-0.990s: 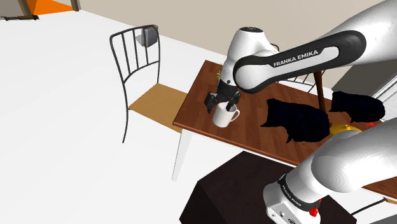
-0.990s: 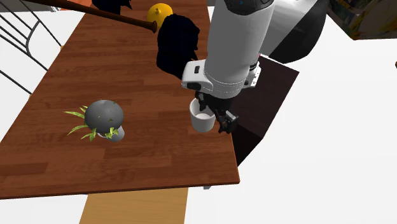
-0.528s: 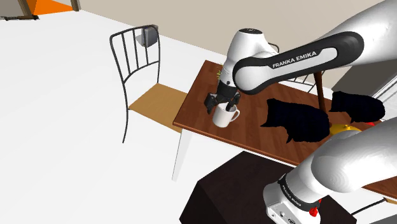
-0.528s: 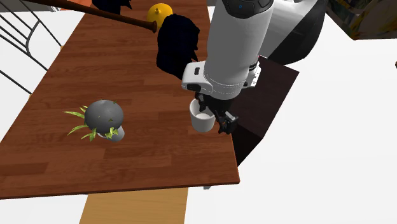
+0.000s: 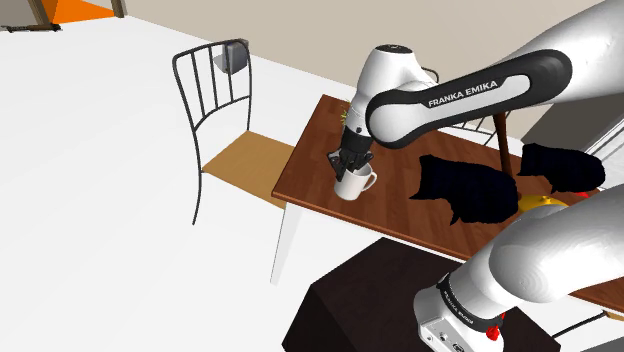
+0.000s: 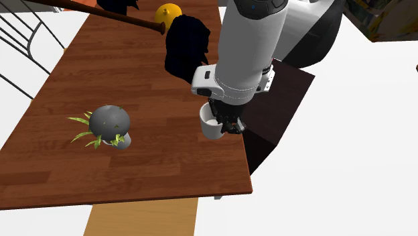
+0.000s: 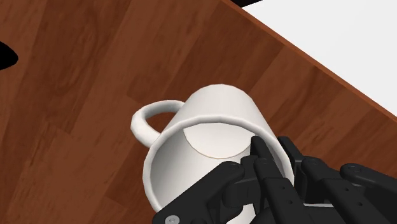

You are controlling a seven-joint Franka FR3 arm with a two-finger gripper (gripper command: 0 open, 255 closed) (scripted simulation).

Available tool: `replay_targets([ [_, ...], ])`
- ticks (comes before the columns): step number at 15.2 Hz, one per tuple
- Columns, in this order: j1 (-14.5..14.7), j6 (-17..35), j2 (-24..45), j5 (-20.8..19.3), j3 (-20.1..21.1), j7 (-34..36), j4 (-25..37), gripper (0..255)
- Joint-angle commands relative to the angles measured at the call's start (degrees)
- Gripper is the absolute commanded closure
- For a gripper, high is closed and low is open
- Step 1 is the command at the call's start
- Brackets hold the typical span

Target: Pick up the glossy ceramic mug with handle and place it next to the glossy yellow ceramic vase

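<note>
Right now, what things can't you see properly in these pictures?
- Yellow vase: in the shoulder view it is mostly hidden behind a black shape and the arm.
- Mug: in the wrist view its near rim is covered by the fingers of the gripper.
- Black shape: it is pure black, so no detail shows what it is.
- Chair: in the second exterior view it is cut off by the edge.

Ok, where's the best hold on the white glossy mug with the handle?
The rim wall, from straight above: the white glossy mug stands upright and open, so one finger goes inside and one outside, on the side away from its handle. The black gripper is shut on that wall.
</note>
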Motion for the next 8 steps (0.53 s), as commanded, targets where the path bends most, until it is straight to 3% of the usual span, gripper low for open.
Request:
replay_targets([
  [1,0.0,0.0,0.0,0.0,0.0,0.0,0.0,255],
  [8,0.3,-5.5,-3.2,0.6,-0.6,-0.8,2.3,255],
])
